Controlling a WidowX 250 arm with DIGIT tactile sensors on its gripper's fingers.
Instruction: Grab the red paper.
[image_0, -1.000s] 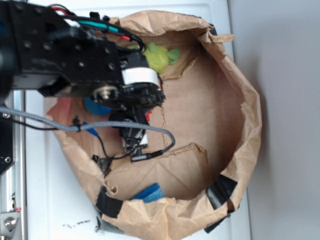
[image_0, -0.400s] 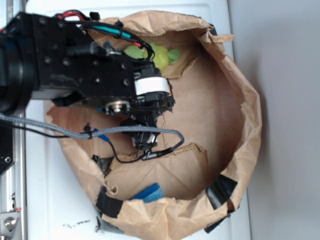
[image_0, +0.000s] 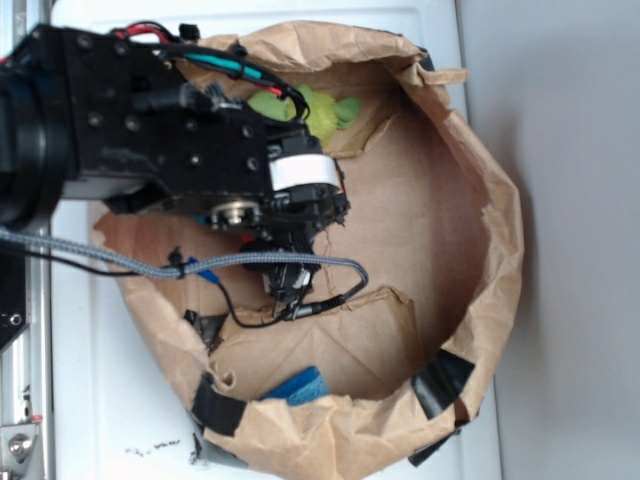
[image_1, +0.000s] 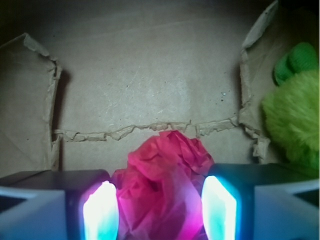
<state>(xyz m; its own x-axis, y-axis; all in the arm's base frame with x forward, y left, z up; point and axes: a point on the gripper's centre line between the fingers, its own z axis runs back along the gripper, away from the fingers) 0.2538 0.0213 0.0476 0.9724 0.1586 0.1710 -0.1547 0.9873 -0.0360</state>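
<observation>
We see our tool (image_1: 159, 212) with its two glowing fingers (image_1: 100, 212) spread apart, and the red paper (image_1: 162, 187) sitting right between them on the brown paper bag (image_1: 145, 85); the fingers flank the wad but we cannot tell whether either pad already touches it. In the exterior view the paper is hidden under the arm (image_0: 170, 130).

What could go wrong, as we judge it: the wad is soft and irregular, so if we close while sitting too high, the fingers may only pinch loose wrinkles and the paper could slip out on the lift. Closing too low might catch the torn bag flaps beneath and drag the liner along. The green-yellow soft toy (image_1: 292, 120) lies near the right finger, and a sideways drift could snag its fur.

As for pose, the arm reaches from the left edge of the exterior view over the bag's rim, wrist bent downward, with the tool (image_0: 283, 285) low inside the bag, cables (image_0: 120, 262) trailing across the left wall.
</observation>
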